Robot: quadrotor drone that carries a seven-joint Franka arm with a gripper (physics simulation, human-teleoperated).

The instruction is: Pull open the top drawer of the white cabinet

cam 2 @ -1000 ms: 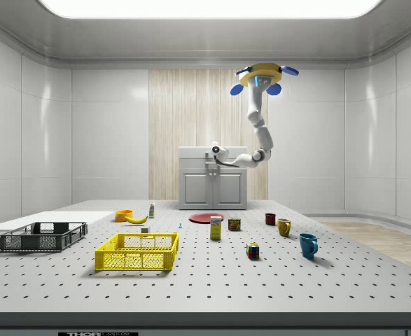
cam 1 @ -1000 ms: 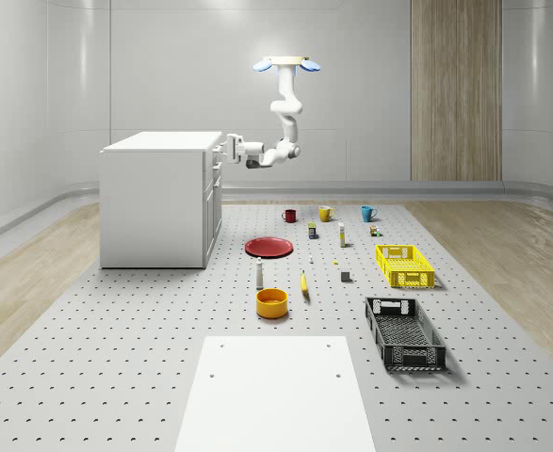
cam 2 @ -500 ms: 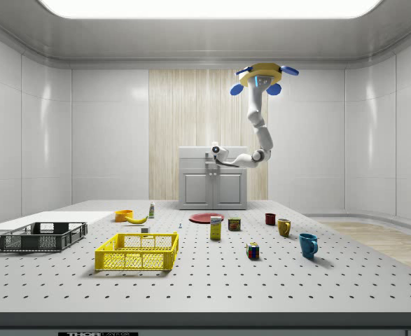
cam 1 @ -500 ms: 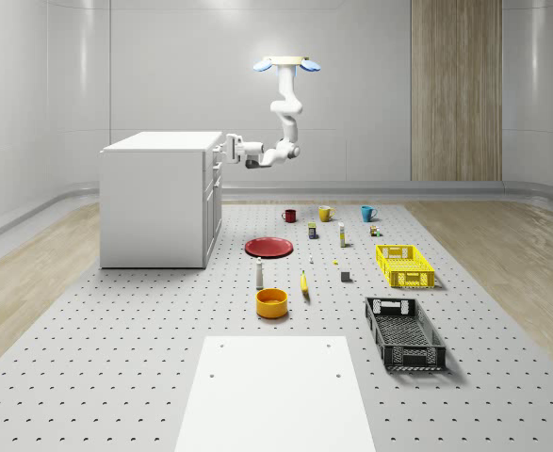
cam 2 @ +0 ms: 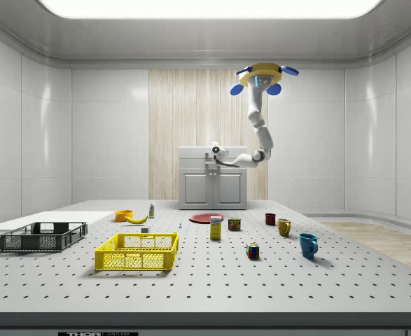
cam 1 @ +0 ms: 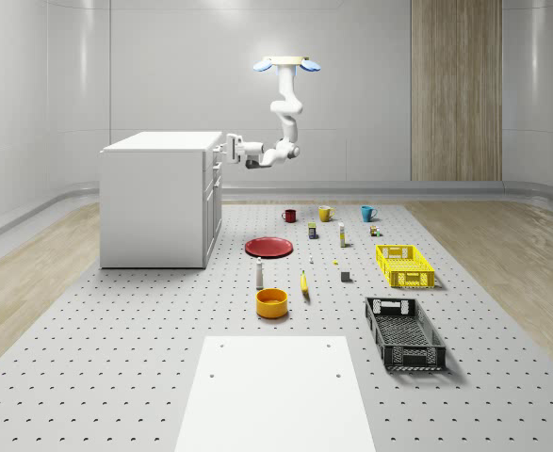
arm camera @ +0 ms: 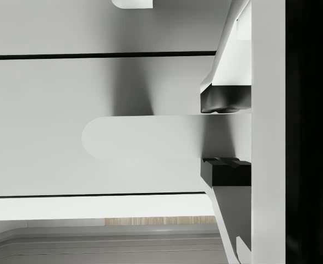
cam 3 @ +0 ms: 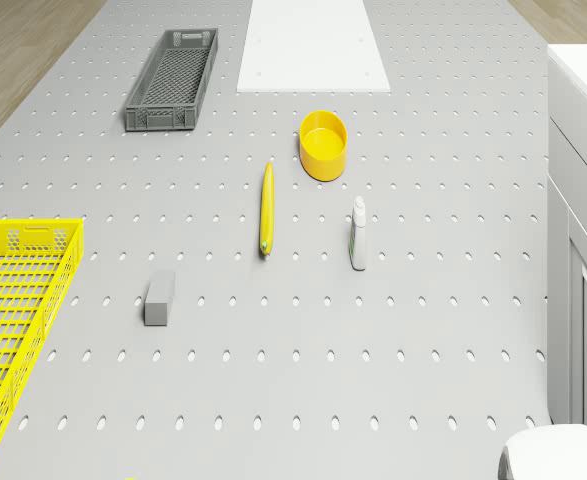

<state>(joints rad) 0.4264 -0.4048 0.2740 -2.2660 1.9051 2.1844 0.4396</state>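
**Gripper closed on the top drawer handle, drawer not yet pulled out**

At the whole-scene view's left stands the white cabinet (cam 1: 158, 198), its top drawer (cam 1: 216, 149) seemingly shut (hard to judge from here). Just right of it, the gripper (cam 1: 227, 148) meets the drawer front. The wrist view shows both fingers (arm camera: 225, 99) clamping the handle (arm camera: 144, 137). Further right, the drone (cam 1: 287, 64) hovers above the floor. An off-axis pull could slip the pads off the handle.

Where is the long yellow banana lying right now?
In the whole-scene view, the long yellow banana lies on the perforated table between the round yellow bowl and the small grey block.
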